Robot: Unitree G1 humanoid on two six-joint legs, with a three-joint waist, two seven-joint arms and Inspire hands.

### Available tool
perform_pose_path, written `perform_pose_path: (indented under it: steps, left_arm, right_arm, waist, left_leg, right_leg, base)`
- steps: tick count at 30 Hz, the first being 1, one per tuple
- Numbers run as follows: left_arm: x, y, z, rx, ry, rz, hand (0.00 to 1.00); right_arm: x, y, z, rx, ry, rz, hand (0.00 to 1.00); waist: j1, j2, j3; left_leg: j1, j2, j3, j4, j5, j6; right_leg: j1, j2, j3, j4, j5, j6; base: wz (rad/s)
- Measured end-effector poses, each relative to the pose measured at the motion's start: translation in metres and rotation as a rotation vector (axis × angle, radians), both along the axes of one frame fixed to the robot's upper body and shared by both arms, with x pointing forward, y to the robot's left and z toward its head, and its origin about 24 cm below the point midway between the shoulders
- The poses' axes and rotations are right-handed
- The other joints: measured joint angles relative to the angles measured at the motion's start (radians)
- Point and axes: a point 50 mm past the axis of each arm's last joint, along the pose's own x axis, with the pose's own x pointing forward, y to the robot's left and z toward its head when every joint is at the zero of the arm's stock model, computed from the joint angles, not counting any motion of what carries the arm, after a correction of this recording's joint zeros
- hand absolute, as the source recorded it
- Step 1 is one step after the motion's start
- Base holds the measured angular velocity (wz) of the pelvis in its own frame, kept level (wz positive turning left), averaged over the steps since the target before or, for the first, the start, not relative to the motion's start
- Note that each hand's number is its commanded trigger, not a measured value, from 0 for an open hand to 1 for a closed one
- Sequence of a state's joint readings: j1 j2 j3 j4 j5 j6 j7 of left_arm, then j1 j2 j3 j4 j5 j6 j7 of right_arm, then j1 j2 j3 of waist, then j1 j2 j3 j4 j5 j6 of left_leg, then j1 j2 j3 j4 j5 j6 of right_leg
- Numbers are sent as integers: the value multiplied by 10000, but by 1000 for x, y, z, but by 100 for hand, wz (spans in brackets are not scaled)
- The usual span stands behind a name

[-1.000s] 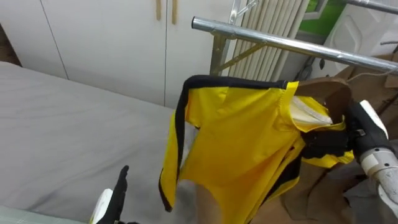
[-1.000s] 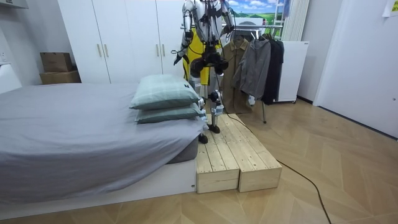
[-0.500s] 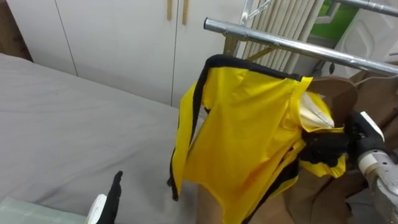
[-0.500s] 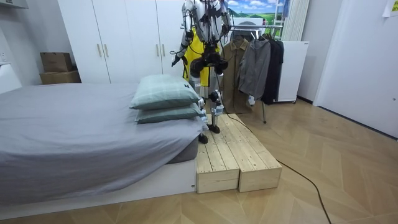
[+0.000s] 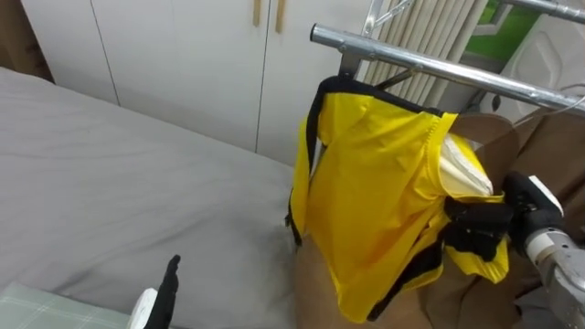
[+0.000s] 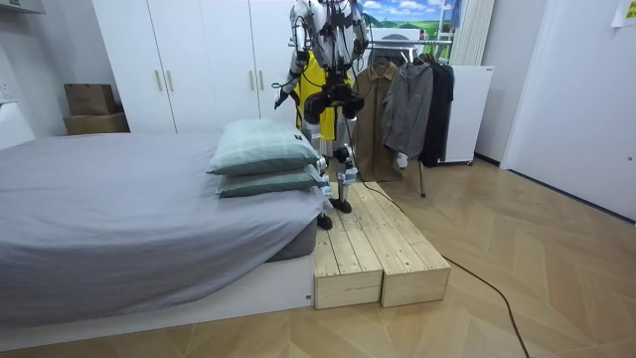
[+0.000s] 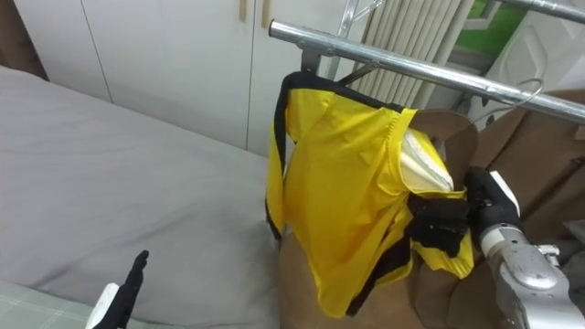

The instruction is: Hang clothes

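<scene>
A yellow garment (image 5: 375, 192) with black trim hangs on a dark hanger (image 5: 388, 84). Its top edge sits just under the metal rail (image 5: 411, 62) of the clothes rack. My right hand (image 5: 475, 228) comes in from the right, its dark fingers shut on the garment's right side, also seen at the right hand (image 7: 441, 226). I cannot tell whether the hanger's hook is over the rail. My left hand (image 5: 164, 291) is low at the bottom left over the bed, fingers straight and holding nothing. In the room view I stand on a wooden platform (image 6: 373, 249) facing the rack, with the yellow garment (image 6: 316, 75) in front of me.
Brown clothes (image 5: 539, 146) hang on the rail to the right of the yellow garment. The grey bed (image 5: 119, 174) lies to the left, with pillows (image 6: 263, 159) at its end. White wardrobe doors (image 5: 174, 55) stand behind, and a radiator (image 5: 425, 32) lies beyond the rail.
My right hand has moved a little down with the yellow garment, whose top is close under the rail. The view shifted slightly. My left hand stays low.
</scene>
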State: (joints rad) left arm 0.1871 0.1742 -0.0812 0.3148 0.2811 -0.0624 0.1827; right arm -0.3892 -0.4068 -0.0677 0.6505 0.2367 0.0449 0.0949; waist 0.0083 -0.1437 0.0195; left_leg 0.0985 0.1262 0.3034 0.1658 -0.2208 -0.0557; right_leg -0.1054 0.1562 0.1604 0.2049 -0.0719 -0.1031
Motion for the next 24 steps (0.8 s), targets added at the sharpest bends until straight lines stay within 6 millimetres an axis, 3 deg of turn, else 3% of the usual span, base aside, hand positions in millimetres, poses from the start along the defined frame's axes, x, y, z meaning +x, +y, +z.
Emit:
perform_pose_path:
  steps: [7, 24]
  left_arm:
    - [1, 1, 3, 287, -89, -175, 0]
    - [8, 0, 17, 312, -601, -678, 0]
  right_arm:
    - [7, -2, -5, 256, 464, -27, 100]
    - [2, -13, -20, 737, 1012, -455, 100]
  waist:
    - [-9, -18, -4]
    - [-28, -34, 19]
  left_leg:
    - [3, -2, -51, -1, 0, 0]
    - [139, -11, -189, -3, 1, -2]
  right_leg:
    - [17, -2, -5, -5, 1, 0]
    - [335, -81, -240, -229, 5, 6]
  base:
    - [0]
    - [4]
